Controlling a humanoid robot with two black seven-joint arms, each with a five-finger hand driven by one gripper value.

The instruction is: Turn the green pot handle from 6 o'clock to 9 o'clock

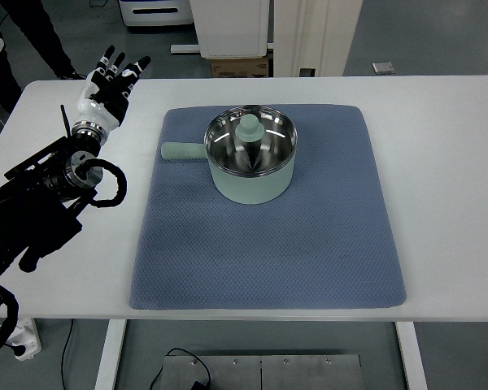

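Note:
A pale green pot point(252, 175) with a shiny steel inside stands on the blue mat point(309, 244), toward the mat's far middle. Its green handle point(183, 151) points to the picture's left, at about 9 o'clock. A green knob point(250, 124) stands on top of the pot's glass lid. My left hand point(114, 77) is raised over the table's far left corner, well left of the handle, with its fingers spread and holding nothing. The right arm is out of view.
The white table point(447, 162) carries only the mat and pot. My left arm's black body point(41, 211) lies along the left edge. A person's dark legs point(32, 32) stand beyond the far left corner. White equipment point(228, 24) stands behind the table.

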